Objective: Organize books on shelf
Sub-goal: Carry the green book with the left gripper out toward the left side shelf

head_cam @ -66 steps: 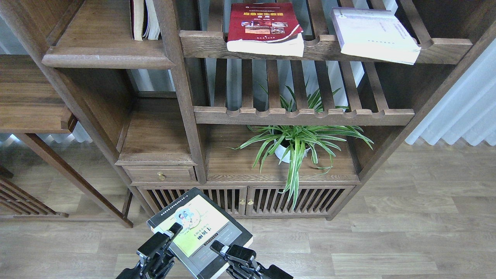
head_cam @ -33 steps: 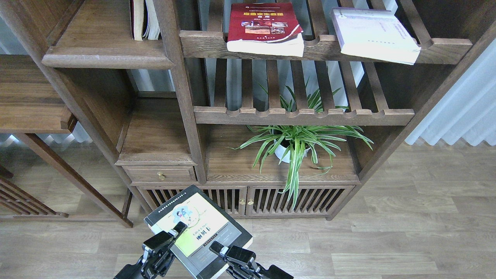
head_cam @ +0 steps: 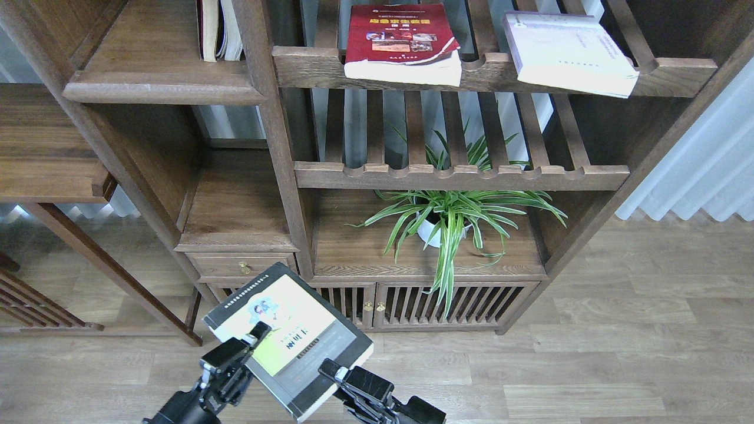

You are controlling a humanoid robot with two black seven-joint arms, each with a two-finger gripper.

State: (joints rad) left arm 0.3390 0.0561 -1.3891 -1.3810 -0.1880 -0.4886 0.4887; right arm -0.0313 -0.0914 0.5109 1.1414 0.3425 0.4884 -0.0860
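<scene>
A robot's left gripper (head_cam: 257,333) and right gripper (head_cam: 330,371), jaws closed on opposite edges, hold the black and yellow-green book (head_cam: 288,338) below the shelf (head_cam: 159,88); thick, stiff, probably weighty, it suits edge grips.

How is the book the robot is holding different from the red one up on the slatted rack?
The black and yellow-green book is gripped between the left hand and the right hand, low over the floor; the dark red book lies untouched on the slatted rack. The held book sits turned at an angle, while the red one faces squarely forward, its front edge overhanging the rail. Both are thick paperbacks, cover up.
</scene>
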